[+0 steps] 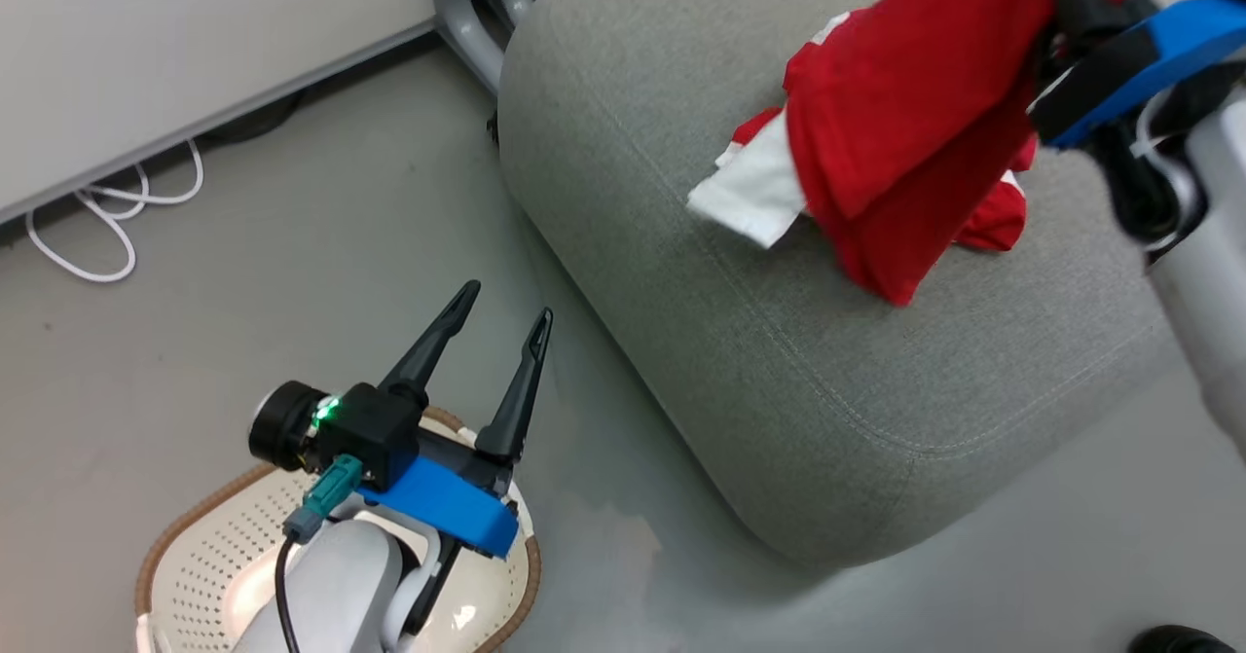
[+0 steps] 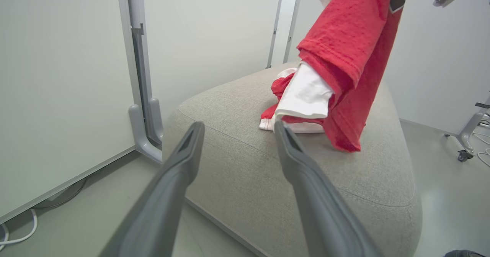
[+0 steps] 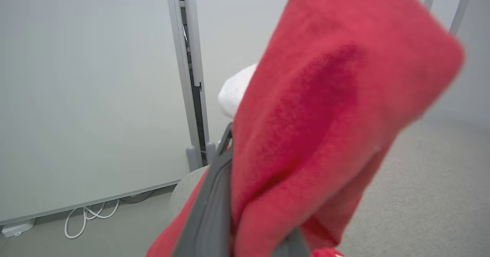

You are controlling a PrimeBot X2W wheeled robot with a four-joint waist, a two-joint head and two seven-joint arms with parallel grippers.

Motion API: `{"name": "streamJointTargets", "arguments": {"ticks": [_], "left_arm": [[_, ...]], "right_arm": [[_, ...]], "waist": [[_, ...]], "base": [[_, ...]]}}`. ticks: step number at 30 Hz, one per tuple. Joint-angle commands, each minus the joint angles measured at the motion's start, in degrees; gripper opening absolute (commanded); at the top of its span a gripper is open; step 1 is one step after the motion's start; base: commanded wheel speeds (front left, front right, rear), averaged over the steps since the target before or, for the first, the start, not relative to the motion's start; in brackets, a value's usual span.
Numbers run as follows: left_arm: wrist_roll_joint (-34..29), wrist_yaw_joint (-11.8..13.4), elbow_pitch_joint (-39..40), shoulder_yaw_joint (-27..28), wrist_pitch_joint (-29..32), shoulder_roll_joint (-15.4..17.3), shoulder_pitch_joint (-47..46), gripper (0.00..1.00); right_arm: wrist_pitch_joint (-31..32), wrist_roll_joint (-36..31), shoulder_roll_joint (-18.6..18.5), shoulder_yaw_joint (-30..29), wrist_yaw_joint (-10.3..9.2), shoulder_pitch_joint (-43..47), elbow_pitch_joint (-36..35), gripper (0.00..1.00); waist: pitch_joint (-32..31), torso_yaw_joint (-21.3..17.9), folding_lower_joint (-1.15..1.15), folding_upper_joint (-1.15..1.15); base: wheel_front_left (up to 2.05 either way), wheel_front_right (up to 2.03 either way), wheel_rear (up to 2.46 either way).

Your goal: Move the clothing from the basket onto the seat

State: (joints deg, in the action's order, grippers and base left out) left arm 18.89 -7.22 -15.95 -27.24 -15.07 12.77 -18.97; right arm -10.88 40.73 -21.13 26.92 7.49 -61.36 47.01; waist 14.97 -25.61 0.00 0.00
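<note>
Near half of seat (image 1: 779, 390) bare, free to pass. Far right part blocked by clothing (image 1: 905, 127) draped there. Open floor (image 1: 584, 439) btwn basket (image 1: 214, 546) & seat; grey post foot (image 1: 458, 11) crowds seat's far-left corner.

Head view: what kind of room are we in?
Probably an office or lab, not a home: pale partition panels on grey metal feet, loose white cables on a smooth grey floor, and a grey seat.

The left gripper (image 1: 509, 300) has dark tapering fingers (image 1: 431, 342), a blue bracket (image 1: 448, 507), black camera (image 1: 375, 431), green light (image 1: 326, 408), teal plug (image 1: 331, 492) and white forearm (image 1: 336, 575).
</note>
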Motion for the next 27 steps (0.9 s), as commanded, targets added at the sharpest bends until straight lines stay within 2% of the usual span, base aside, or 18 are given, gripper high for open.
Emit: {"name": "streamJointTargets", "arguments": {"ticks": [1, 5, 12, 21, 27], "left_arm": [[-0.5, -0.4, 0.6, 0.0, -0.1, 0.8, -1.6, 1.0], [-1.2, -0.4, 2.2, -0.4, -0.1, 2.1, -4.1, 1.0], [-2.0, -0.4, 4.2, -1.1, -0.1, 4.4, -8.4, 1.0], [-3.0, -0.3, 6.6, -2.2, -0.1, 7.2, -14.1, 1.0], [-3.3, -0.3, 6.9, -1.8, -0.1, 7.4, -13.9, 1.0]], "right_arm": [[-0.2, -0.7, -0.8, -1.6, 0.01, -2.4, 0.0, 0.0], [-1.3, -2.6, -4.3, -7.5, 0.01, -6.5, 0.2, 0.0], [-2.6, -4.4, -7.3, -14.7, 0.01, -7.0, -0.6, 0.0], [-3.8, -6.0, -4.5, -20.6, 0.01, -3.0, 2.7, 0.0], [-4.2, -9.1, -2.0, -21.5, 0.01, -2.3, 6.2, 0.0]], "waist": [[3.7, 1.5, 0.0, 0.0], [8.4, 2.9, 0.0, 0.0], [15.4, 5.6, 0.0, 0.0], [23.6, 8.4, 0.0, 0.0], [25.1, 9.1, 0.0, 0.0]], "base": [[0.0, 0.0, 0.0], [0.0, 0.0, 0.0], [0.0, 0.0, 0.0], [0.0, 0.0, 0.0], [0.0, 0.0, 0.0]]}}
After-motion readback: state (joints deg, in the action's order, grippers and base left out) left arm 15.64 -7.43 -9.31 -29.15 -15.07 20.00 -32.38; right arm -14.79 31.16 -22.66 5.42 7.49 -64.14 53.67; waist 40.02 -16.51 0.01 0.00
